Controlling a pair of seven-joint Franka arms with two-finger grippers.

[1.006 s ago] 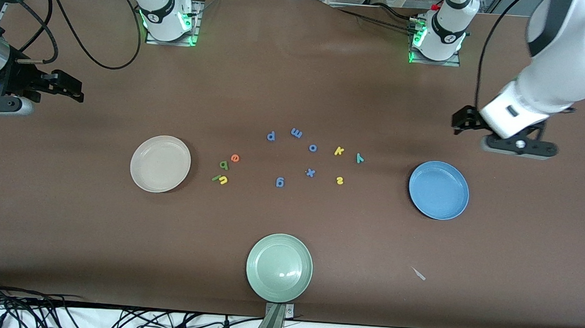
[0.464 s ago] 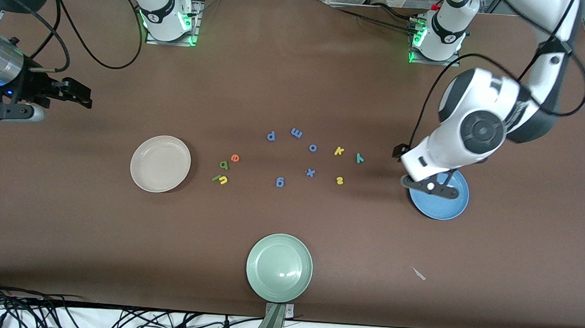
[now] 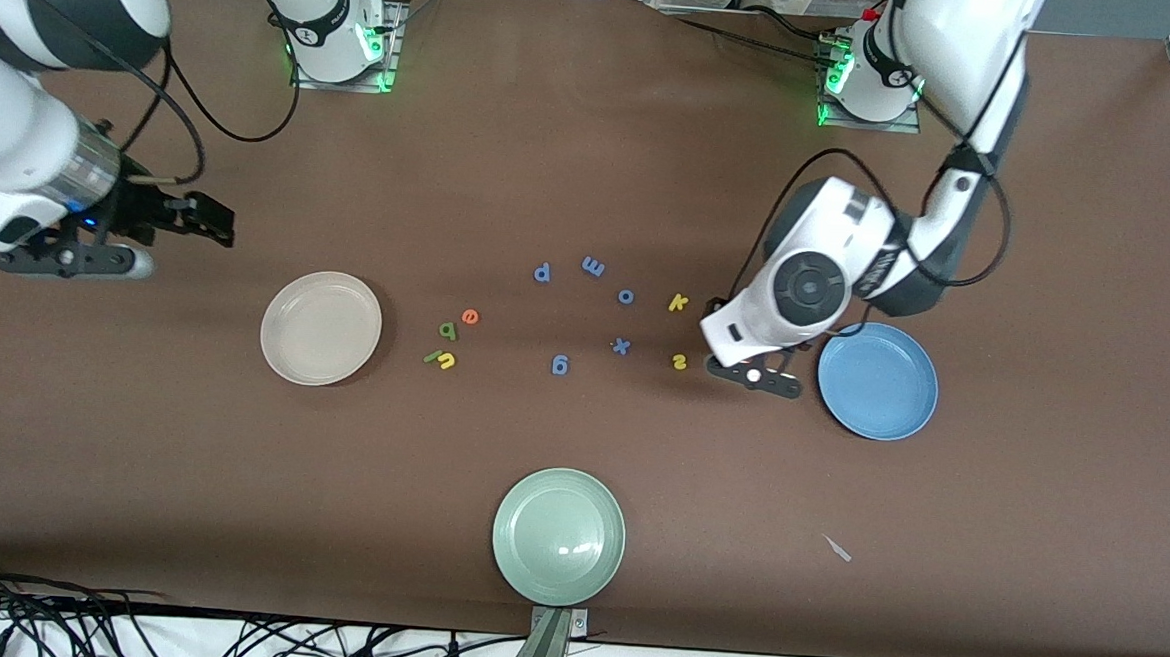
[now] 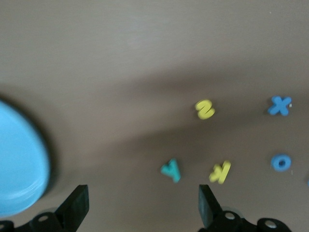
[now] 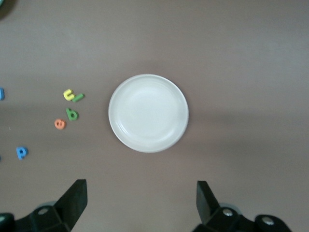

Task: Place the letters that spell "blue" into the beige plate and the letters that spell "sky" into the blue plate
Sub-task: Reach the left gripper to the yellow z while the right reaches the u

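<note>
Brown table (image 3: 594, 149) carries everything, spread so each arm has its own end. Biggest items: beige plate (image 3: 321, 328) toward the right arm's end, blue plate (image 3: 878, 381) toward the left arm's end, both empty, and a pale green plate (image 3: 558, 536) nearest the front camera, likely a decoy. Left gripper (image 4: 140, 205) hangs over the table between the blue plate and the sky letters, fingers spread wide with nothing in them, probably lining up a first pick close to its drop-off. Right gripper (image 5: 140, 203) hovers near the beige plate, jaws likewise apart and empty. Green b (image 3: 448, 330), green l (image 3: 432, 357), yellow u (image 3: 447, 361) and orange e (image 3: 469, 315) cluster just beside the beige plate. Yellow k (image 3: 679, 301) and yellow s (image 3: 679, 362) lie near the left gripper; teal y (image 4: 171, 170) shows only in the left wrist view. Blue letters (image 3: 593, 266) sit mid-table between the groups, presumably distractors.
</note>
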